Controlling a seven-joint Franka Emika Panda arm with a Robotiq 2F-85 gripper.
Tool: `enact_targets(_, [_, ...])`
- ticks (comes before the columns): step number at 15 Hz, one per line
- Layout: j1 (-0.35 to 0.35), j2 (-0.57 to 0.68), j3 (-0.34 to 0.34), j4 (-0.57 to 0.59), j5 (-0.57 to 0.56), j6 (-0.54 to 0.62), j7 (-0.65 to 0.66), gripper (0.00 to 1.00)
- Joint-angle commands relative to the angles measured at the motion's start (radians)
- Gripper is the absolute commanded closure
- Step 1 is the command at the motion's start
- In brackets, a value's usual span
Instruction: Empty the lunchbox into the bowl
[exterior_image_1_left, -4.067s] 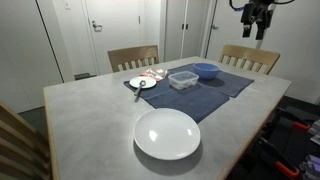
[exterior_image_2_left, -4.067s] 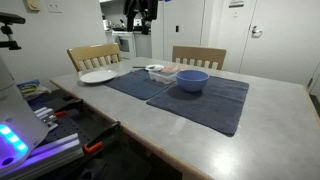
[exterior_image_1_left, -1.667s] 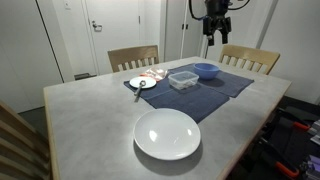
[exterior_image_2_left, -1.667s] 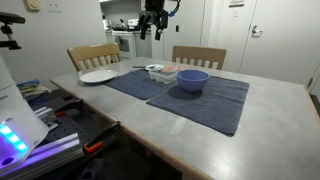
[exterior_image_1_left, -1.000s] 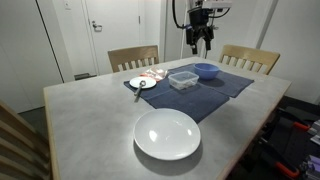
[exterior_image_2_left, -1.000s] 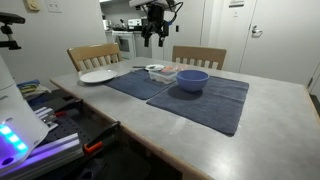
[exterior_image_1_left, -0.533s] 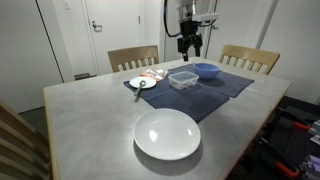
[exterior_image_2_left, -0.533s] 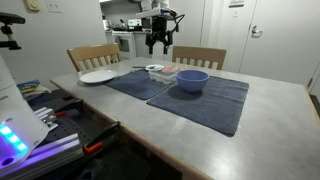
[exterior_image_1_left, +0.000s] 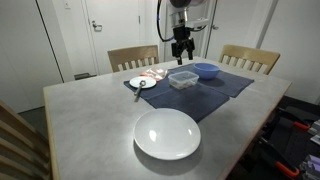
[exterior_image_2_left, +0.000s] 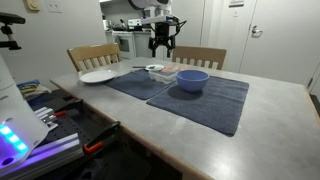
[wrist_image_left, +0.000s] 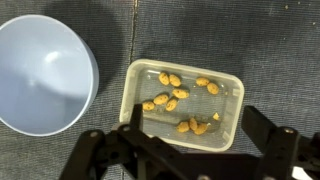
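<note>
- Step in hand is judged to be the approach: the lunchbox has not yet been gripped.
- The gripper (exterior_image_1_left: 181, 48) is held above the bench (exterior_image_1_left: 90, 120), over the lunchbox (exterior_image_1_left: 183, 79). The jaws are spread wide and nothing is held between them.
- In the wrist view the lunchbox (wrist_image_left: 183, 102) is seen directly below the gripper (wrist_image_left: 195, 142), lidless, on a dark placemat (wrist_image_left: 270, 50). The blue bowl (wrist_image_left: 40, 75) is just beside it, apart from it.
- Small yellowish-brown pieces (wrist_image_left: 170, 95), possibly nuts, are scattered loosely in the lunchbox; the resolution is too poor for them to be named.
- In both exterior views the lunchbox (exterior_image_2_left: 165, 70) and bowl (exterior_image_2_left: 192, 80) are seen near the far edge of the bench.

How the step is best done, as judged:
- The jaws are lined up along the long side of the box, which looks about as long as the opening is wide. A turn of the wrist so the short side is spanned, or one wall is pinched, is advised.
- A straight, slow descent is called for so the light box is not nudged.
- A gentle clench is wanted, since the thin plastic is likely to flex.
- The box should be kept level when lifted, as the pieces are loose.
</note>
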Motion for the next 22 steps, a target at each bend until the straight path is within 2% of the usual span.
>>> enact_targets(1, [-0.002,0.0,0.002,0.002,-0.001,-0.003,0.001,0.0])
enact_targets(7, [-0.01,-0.001,0.02,-0.045,0.044,0.096,0.0,0.0])
enact_targets(12, [0.005,-0.033,0.023,-0.124,0.096,0.156,0.076,0.0])
enact_targets(15, [0.013,-0.03,0.027,-0.162,0.127,0.234,0.126,0.0])
enact_targets(22, [0.025,0.004,0.026,-0.196,0.141,0.355,0.16,0.0])
